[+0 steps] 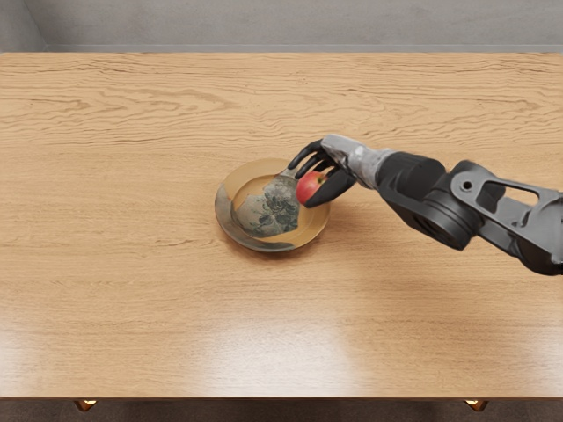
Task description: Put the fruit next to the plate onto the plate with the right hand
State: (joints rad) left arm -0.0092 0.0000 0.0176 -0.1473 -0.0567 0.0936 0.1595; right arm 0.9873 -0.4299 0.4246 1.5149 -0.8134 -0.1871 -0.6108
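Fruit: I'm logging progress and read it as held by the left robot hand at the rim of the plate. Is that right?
No. The arm enters from the picture's right, so it is the right robot hand that holds the fruit at the rim of the plate; the head view shows it.

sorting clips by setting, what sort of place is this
Probably a simulated tabletop test scene rather than a lived-in room: a wide wooden table, a plain grey wall behind it, and one plate with the right hand holding a red fruit over its rim.
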